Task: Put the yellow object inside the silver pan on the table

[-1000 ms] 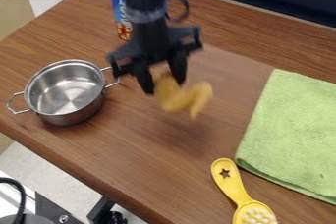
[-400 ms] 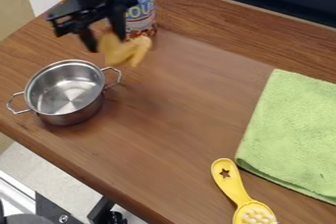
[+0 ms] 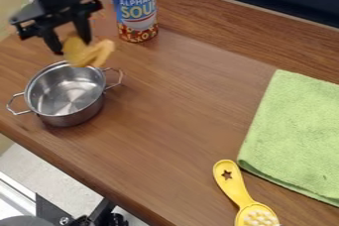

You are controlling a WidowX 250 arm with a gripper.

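While the tool hangs by the far rim of the silver pan, its fingers sit partly open, pinching the yellow object between them, up off the counter. Pan's upright near the counter's near-left edge. Can stands near the far edge; green cloth lies right, yellow brush just beside it, bristles up.

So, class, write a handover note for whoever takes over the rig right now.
Gripper: jaws closed on the yellow object, held up near the pan's far rim.
Pan: upright on the table, nothing inside.
Done: yellow object picked up.
Left: probably centre it over the pan, lower it, open the jaws.
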